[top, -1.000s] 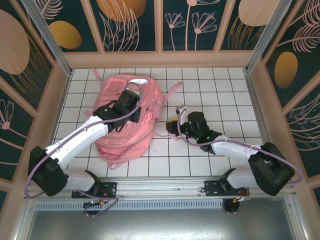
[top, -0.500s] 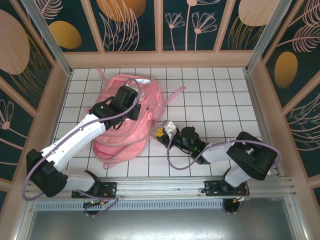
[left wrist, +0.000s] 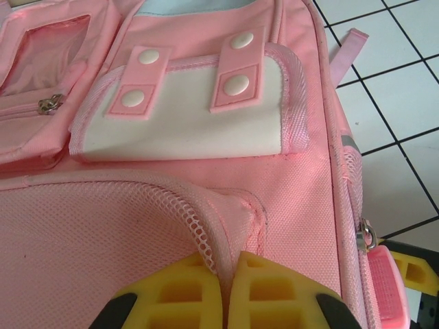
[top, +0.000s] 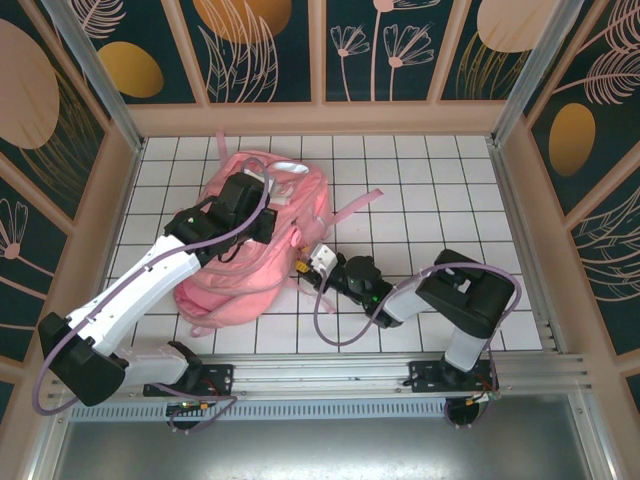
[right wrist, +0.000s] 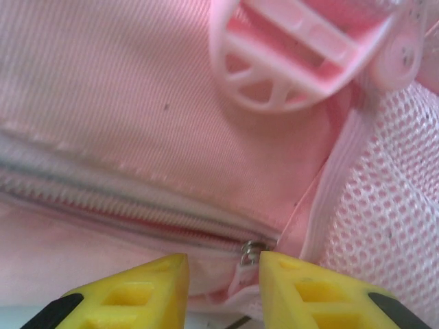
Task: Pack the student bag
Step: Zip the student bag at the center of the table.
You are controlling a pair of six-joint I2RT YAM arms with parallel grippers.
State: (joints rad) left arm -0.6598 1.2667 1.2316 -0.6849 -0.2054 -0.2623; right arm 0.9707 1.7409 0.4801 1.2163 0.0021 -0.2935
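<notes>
The student bag [top: 255, 245] lies left of centre on the desk [top: 430, 190]; the left hand [left wrist: 228, 269] is clenched on its mesh fold [left wrist: 206, 229]; the right hand [right wrist: 223, 269] is released, straddling the zip pull [right wrist: 250, 252]. Packing seems well along; that zip looks closed, so little filling seems to remain.

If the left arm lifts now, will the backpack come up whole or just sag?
Probably sags: the backpack is soft, creased fabric, and the left gripper pinches only a fold of its mesh pocket. That mesh may stretch before the body follows. It lies bulging, so it is likely well filled.
</notes>
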